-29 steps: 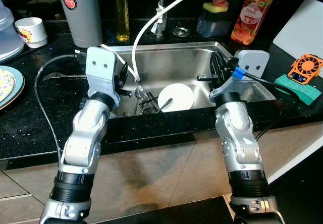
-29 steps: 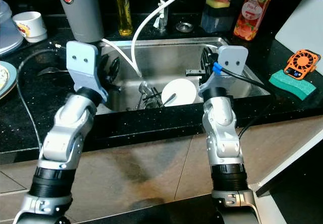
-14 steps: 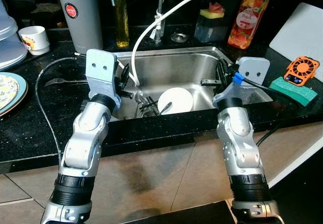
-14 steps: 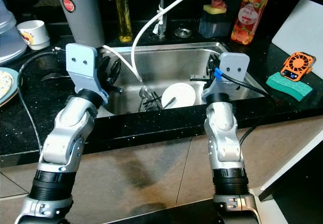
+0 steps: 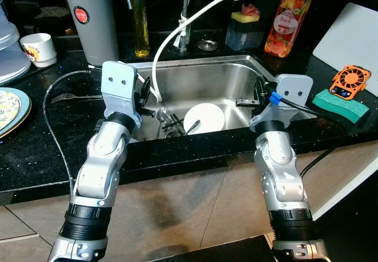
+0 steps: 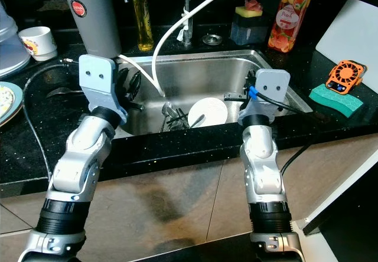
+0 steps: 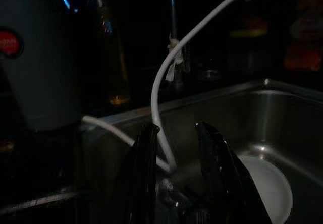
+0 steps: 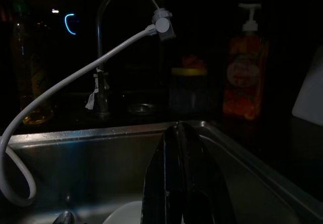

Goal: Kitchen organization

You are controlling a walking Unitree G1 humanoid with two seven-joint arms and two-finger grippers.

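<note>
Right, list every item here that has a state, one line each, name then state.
left gripper: open, holding nothing, above the sink's left side
right gripper: shut, holding nothing, above the sink's right side
white plate: lying in the sink, a utensil resting on it
sink: holding dishes and utensils
white hose: hanging from the faucet into the sink
fork: lying flat on the counter

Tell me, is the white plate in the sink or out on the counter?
In the sink: the plate lies inside the steel basin, beside some cutlery.
</note>
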